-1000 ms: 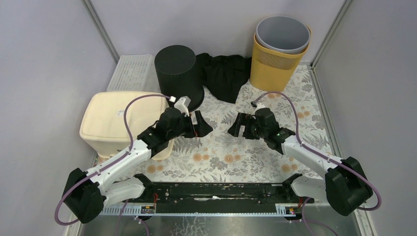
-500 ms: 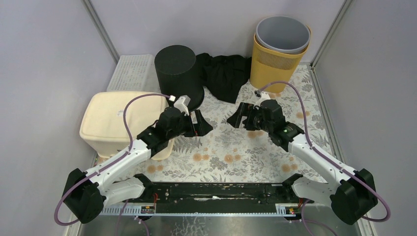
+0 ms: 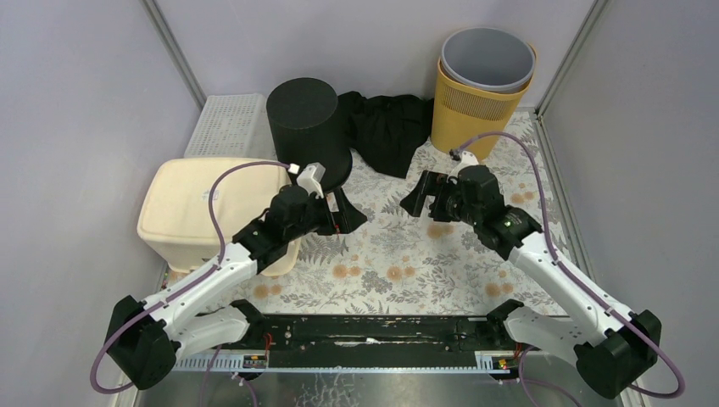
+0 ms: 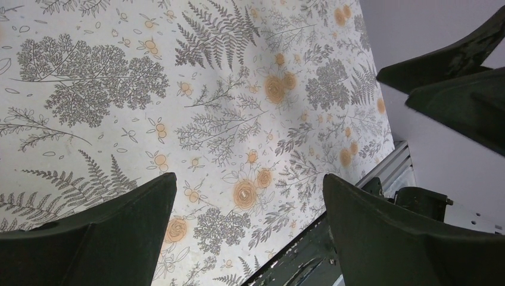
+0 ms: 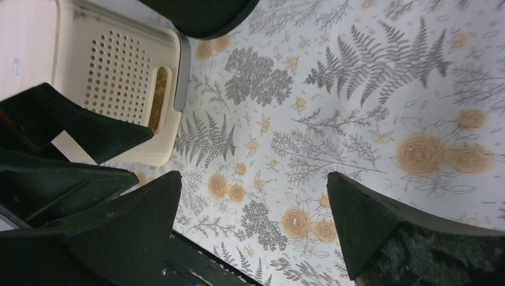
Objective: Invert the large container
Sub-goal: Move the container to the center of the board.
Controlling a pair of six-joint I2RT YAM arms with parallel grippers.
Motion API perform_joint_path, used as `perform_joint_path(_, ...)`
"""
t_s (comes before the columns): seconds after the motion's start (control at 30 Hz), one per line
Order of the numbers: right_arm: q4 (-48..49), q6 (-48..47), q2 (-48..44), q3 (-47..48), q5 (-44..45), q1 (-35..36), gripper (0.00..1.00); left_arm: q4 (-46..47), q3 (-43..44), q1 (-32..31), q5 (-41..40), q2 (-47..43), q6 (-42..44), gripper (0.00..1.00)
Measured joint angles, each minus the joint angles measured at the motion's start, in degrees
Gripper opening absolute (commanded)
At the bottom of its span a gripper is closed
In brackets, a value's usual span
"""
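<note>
The large container (image 3: 199, 208) is a cream plastic bin at the left of the table, with a closed flat face turned up. Its perforated side wall and handle slot (image 5: 122, 77) show in the right wrist view. My left gripper (image 3: 348, 212) hovers just right of the bin, open and empty; below it lies only the flowered tablecloth (image 4: 250, 196). My right gripper (image 3: 421, 197) faces it across the middle of the table, also open and empty (image 5: 253, 190). A gap of bare cloth lies between the two grippers.
A black round bin (image 3: 307, 127) stands bottom-up behind the left gripper, with a black cloth (image 3: 388, 127) beside it. At the back right a yellow basket (image 3: 470, 110) holds a grey bin (image 3: 487, 58). A white perforated tray (image 3: 227, 125) leans at the back left. Walls close in both sides.
The right arm has pulled back and to the right, carrying its open gripper farther from the left one. The left arm has hardly moved. Both grippers stayed open.
</note>
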Motion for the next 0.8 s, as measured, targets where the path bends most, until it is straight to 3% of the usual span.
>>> perform_joint_path(0.37,-14.0,-4.9,7.6,27.1,17.2,-0.7,1.0,1.6,0.8,0.0,0.7,1.9,-0.8,1.0)
perform_joint_path(0.6,-18.9,-5.3,18.9,40.8,26.2,-8.5,1.0,2.6,1.1,0.0,2.0,1.7,-1.6,1.0)
perform_joint_path(0.8,-21.3,-5.0,24.8,52.9,28.5,-14.3,1.0,2.4,1.1,0.0,2.2,-1.3,-1.6,1.0)
